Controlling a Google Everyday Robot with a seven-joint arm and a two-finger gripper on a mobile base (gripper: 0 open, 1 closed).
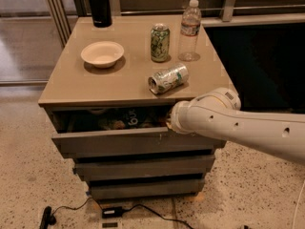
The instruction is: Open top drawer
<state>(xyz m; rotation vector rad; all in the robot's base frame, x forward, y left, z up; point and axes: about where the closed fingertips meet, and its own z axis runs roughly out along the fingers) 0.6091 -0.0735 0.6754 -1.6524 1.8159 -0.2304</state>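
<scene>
The top drawer (109, 142) is a wide grey slab front under the tan cabinet top. It stands pulled out a short way, and snack packets (119, 120) show in the gap. My gripper (167, 124) is at the drawer's upper edge, right of the middle, at the end of the white arm (238, 125). The arm's wrist hides the fingers.
On the cabinet top (71, 87) are a white bowl (102, 53), an upright green can (160, 43), a can lying on its side (168, 78), a clear water bottle (189, 30) and a black flask (100, 5). Two narrower drawer fronts (143, 168) sit below. Cables (114, 211) lie on the floor.
</scene>
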